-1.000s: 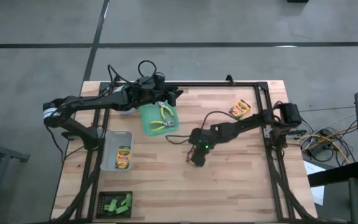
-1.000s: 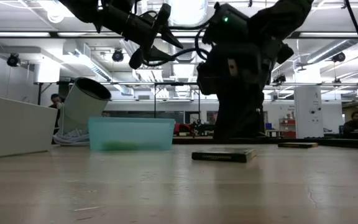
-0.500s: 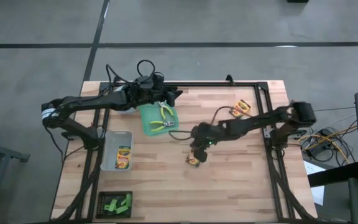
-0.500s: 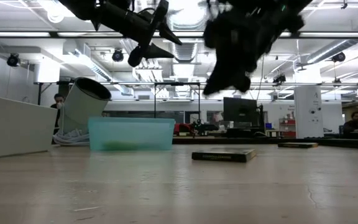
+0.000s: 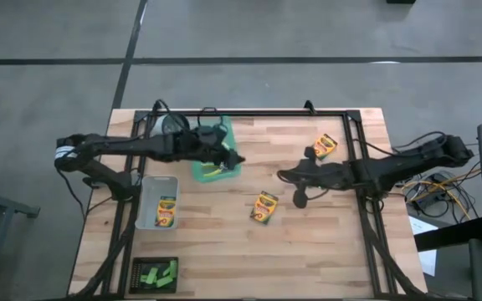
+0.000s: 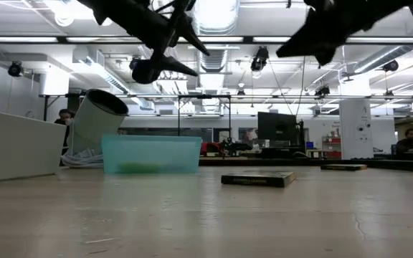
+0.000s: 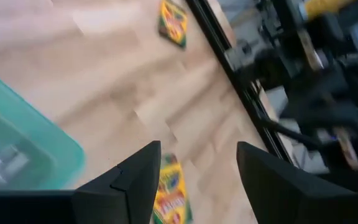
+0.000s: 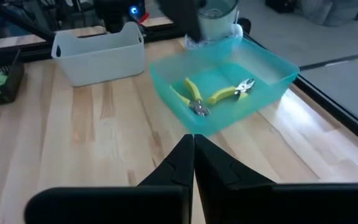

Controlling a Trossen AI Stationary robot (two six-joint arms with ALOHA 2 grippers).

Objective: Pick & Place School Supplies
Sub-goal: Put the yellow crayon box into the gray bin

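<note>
My left gripper [image 5: 234,159] hangs open above the near right corner of the teal tray [image 5: 210,171]. The tray holds two pliers with yellow-green handles [image 8: 194,98] [image 8: 232,92]. One crayon box [image 5: 264,206] lies flat in the middle of the table, and in the left wrist view this crayon box [image 7: 169,193] shows below the open fingers. A second crayon box [image 5: 324,146] lies at the far right, and a third [image 5: 166,213] lies in the clear bin [image 5: 145,219]. My right gripper [image 5: 281,176] is shut, empty and raised, to the right of the middle box.
A black tray of small green blocks [image 5: 156,274] sits at the near left corner. A dark frame [image 5: 361,142] runs along the table's far and side edges. Bare wood lies near and to the right of the middle crayon box.
My right gripper has risen from the crayon box in the table's middle and drawn back toward the right edge, tipping from pointing down to nearly level. The box stays flat on the table. My left gripper has swung toward the near edge over the tray, rolling a little, still open.
</note>
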